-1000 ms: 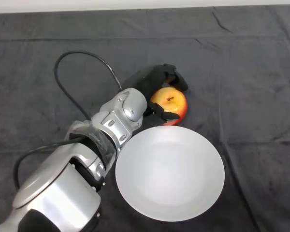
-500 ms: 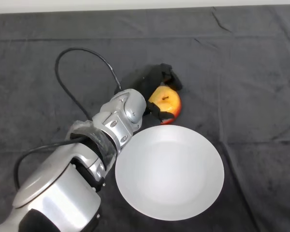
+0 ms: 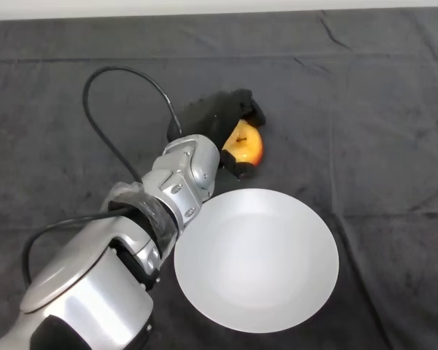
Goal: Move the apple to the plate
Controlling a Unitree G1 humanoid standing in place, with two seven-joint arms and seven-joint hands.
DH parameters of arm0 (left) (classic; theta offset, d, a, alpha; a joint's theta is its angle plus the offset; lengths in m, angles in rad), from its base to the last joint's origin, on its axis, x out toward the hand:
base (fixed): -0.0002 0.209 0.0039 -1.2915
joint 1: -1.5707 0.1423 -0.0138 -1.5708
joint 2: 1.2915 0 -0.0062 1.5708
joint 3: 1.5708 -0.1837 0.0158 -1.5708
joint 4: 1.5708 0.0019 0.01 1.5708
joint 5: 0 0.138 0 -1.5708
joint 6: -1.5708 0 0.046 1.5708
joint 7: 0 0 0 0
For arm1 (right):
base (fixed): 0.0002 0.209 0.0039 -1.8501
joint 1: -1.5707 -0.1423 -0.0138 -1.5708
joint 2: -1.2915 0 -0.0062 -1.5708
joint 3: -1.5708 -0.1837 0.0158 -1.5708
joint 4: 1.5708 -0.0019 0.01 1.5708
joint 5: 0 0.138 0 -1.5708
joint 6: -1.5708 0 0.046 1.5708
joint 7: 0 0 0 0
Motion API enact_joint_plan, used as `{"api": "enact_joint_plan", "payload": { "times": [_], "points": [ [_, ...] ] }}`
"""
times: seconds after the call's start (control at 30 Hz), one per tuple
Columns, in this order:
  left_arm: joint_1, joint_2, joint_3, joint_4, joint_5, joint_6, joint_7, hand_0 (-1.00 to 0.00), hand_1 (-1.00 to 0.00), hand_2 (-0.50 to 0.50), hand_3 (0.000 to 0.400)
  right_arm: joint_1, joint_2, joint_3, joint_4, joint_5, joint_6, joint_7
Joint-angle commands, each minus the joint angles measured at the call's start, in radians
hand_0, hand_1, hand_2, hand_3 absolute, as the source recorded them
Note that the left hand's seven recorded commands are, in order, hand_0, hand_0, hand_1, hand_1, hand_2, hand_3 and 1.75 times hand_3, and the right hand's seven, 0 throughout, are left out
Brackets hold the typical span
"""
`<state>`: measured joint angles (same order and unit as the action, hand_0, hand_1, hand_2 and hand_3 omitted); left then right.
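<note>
Nearest to the camera is the silver-grey arm (image 3: pixel 124 255), which comes in from the lower left. Next to it, on the near right side of the hand, lies the white plate (image 3: pixel 257 259) on the dark surface (image 3: pixel 379 131). The plate carries nothing.

Further away is the black hand (image 3: pixel 217 117). Its fingers are curled over the far side of the apple (image 3: pixel 243 144), and the thumb presses from the near side, so the hand is pinching the apple between them. The apple is inside this grip, just beyond the far rim of the plate and not yet over it. I cannot tell if it is lifted or touches the cloth.

The apple is yellow with a red side, and its stem points up toward the camera. I judge it to be firm, round and rather smooth, of moderate weight, so it can slip or roll out of a loose pinch. The best hold seems to be around its widest middle, from opposite sides, as the hand has it now. It is not very fragile, but a drop may bruise it.
</note>
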<state>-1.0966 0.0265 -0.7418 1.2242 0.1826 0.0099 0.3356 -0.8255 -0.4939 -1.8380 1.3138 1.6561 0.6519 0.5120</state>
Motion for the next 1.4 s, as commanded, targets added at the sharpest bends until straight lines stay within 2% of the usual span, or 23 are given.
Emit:
{"api": "enact_joint_plan", "payload": {
  "times": [0.03, 0.4, 0.6, 0.93, 1.2, 1.4],
  "points": [
    [-0.115, -0.018, -0.035, 0.0, 0.027, 0.0, 0.024, -1.0, -1.0, 0.0, 0.4, 0.002, -0.033, -0.0198, 0.002, -0.0028, 0.009, 0.0007],
    [-0.127, -0.075, -0.092, -0.05, -0.004, 0.013, 0.049, -1.0, -1.0, 0.0, 0.4, 0.002, -0.033, -0.0204, 0.002, -0.0029, 0.01, 0.0007],
    [-0.098, -0.06, -0.167, -0.151, -0.04, 0.046, 0.026, -1.0, -1.0, 0.0, 0.4, 0.002, -0.033, -0.0205, 0.002, -0.0029, 0.01, 0.0007],
    [-0.044, 0.026, -0.269, -0.409, -0.04, 0.19, -0.059, -1.0, -1.0, 0.0, 0.4, 0.002, -0.033, -0.0204, 0.002, -0.0032, 0.01, 0.0006],
    [0.007, 0.153, -0.31, -0.624, 0.006, 0.299, -0.149, -1.0, -1.0, 0.0, 0.4, 0.002, -0.033, -0.0198, 0.001, -0.0035, 0.009, 0.0005],
    [0.051, 0.223, -0.328, -0.745, 0.049, 0.378, -0.195, -1.0, -1.0, 0.0, 0.4, 0.002, -0.032, -0.0193, 0.0, -0.0036, 0.009, 0.0005]
  ]
}}
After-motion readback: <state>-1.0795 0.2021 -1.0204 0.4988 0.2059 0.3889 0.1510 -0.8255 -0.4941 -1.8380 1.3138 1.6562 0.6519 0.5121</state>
